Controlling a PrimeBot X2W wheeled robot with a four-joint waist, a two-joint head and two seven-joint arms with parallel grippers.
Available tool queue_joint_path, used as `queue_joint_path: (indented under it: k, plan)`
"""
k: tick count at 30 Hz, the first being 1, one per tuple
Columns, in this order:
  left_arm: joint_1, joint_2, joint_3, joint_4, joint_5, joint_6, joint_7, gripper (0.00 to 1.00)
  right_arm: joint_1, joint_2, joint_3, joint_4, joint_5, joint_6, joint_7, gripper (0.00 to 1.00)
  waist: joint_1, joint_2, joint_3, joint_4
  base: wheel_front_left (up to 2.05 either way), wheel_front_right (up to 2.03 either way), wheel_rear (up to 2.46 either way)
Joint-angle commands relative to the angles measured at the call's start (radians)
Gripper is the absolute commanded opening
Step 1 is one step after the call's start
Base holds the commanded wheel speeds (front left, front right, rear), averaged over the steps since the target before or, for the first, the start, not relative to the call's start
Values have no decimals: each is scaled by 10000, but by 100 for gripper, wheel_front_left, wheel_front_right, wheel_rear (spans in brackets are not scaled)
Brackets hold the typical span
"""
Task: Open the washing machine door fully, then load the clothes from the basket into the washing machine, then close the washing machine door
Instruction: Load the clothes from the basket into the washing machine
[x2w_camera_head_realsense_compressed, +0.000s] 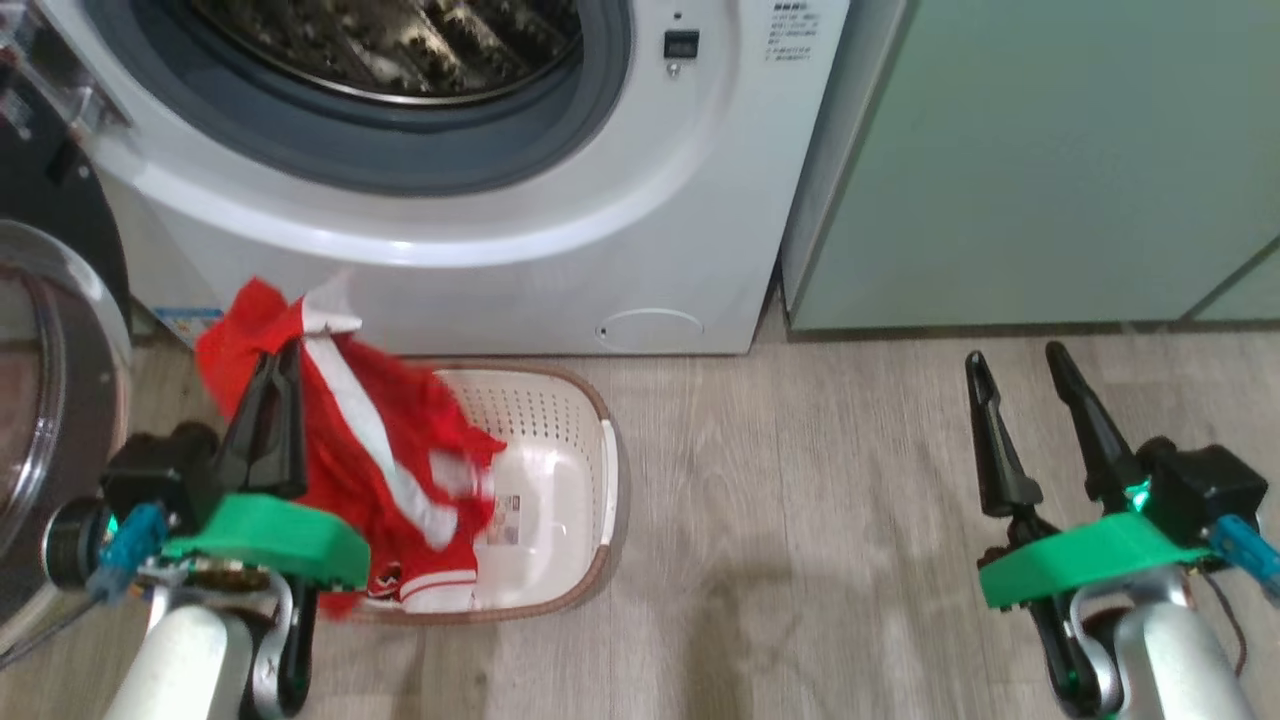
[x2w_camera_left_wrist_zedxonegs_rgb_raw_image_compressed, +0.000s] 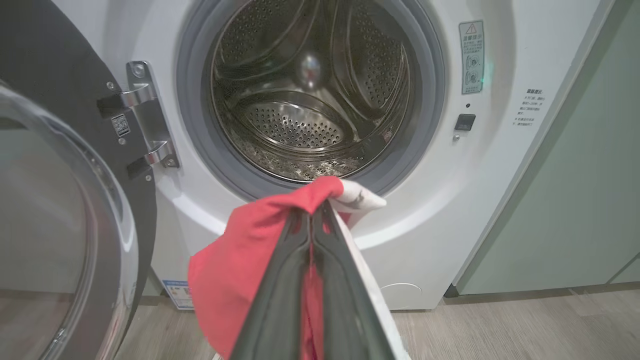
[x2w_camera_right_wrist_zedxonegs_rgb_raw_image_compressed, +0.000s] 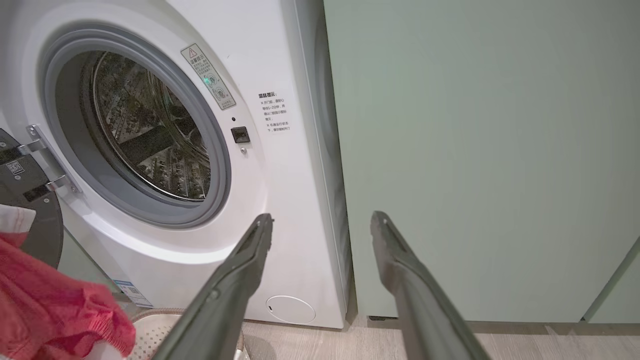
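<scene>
The left fingers (x2w_camera_head_realsense_compressed: 262, 420), clenched tight at the lower left of the head view, pinch a fold of the clothes (x2w_camera_head_realsense_compressed: 400, 440). This is a bright red garment with white stripes that hangs from the tips and trails down over the left side of the basket (x2w_camera_head_realsense_compressed: 585, 400). The cream basket sits on the wood-look floor (x2w_camera_head_realsense_compressed: 800, 520) just in front of the washing machine (x2w_camera_head_realsense_compressed: 620, 230), left of centre in the lower half of the frame, with a label showing on its base. The washing machine door (x2w_camera_head_realsense_compressed: 50, 380) stands swung open at the left edge. The steel drum (x2w_camera_head_realsense_compressed: 400, 50) shows along the top, ringed by the grey gasket (x2w_camera_head_realsense_compressed: 300, 130).

In the left wrist view, the left fingers (x2w_camera_left_wrist_zedxonegs_rgb_raw_image_compressed: 280, 290) rise pressed together from the bottom centre. The clothes (x2w_camera_left_wrist_zedxonegs_rgb_raw_image_compressed: 230, 265) are bunched around them, with a white edge at the tips. They are held up in front of the lower rim of the drum mouth.

The right fingers (x2w_camera_head_realsense_compressed: 995, 440), at the lower right of the head view, are spread apart and grasp nothing. They hang over the floor in front of the pale green cabinet (x2w_camera_head_realsense_compressed: 1050, 150). In the right wrist view they (x2w_camera_right_wrist_zedxonegs_rgb_raw_image_compressed: 235, 280) point toward the seam between washer and cabinet. The red cloth and the basket's rim (x2w_camera_right_wrist_zedxonegs_rgb_raw_image_compressed: 160, 330) show in the lower left corner.
</scene>
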Motion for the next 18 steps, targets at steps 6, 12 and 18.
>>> queue_joint_path:
  k: [6, 12, 18]
  plan:
    - [274, 196, 402, -854, 15, 268, -114, 0, 275, 3, 164, -433, -10, 0, 135, 100, 1, -1, -520, -20, 0, 0, 0]
    - [773, 119, 238, -928, 81, 445, -66, 0, 666, 3, 123, -548, -5, 0, 249, 100, 1, -1, -815, -33, 0, 0, 0]
    - [829, 134, 97, -867, 95, 421, -18, 0, 752, 3, 71, -601, -22, 0, 330, 100, 1, -1, -853, -24, 0, 0, 0]
